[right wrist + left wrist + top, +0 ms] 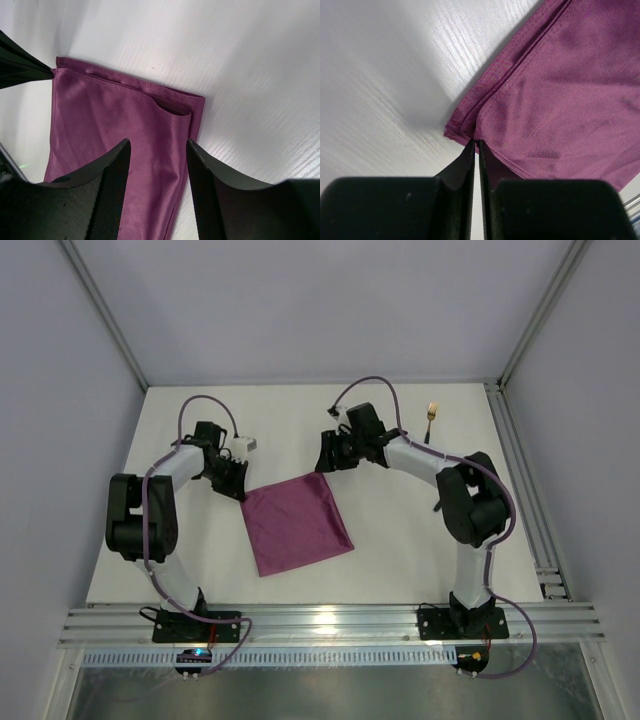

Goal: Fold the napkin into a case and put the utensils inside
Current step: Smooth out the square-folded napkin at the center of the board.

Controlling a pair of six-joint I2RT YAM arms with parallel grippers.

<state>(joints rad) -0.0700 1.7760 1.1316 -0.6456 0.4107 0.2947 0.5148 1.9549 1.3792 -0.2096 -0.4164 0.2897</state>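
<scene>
In mid-bench we had the left gripper [474, 144] clenched on the folded napkin's [297, 523] corner, apparently anchoring it, while the right gripper [157, 144] hung released above the neighbouring corner.

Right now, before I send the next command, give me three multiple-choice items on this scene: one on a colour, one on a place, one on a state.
1. What colour is the napkin?
A. white
B. magenta-purple
C. green

2. Where does the fork lie?
A. on the napkin
B. at the near edge, by the arm bases
C. on the table, far right, apart from the napkin

3. How does the right gripper stand?
A. open over the napkin
B. shut on the fork
C. shut on the napkin

Answers:
1 B: the cloth reads magenta-purple in every view.
2 C: the top view shows it on bare white surface beyond the right arm.
3 A: the right wrist view shows its jaws apart, with the cloth below them.
</scene>
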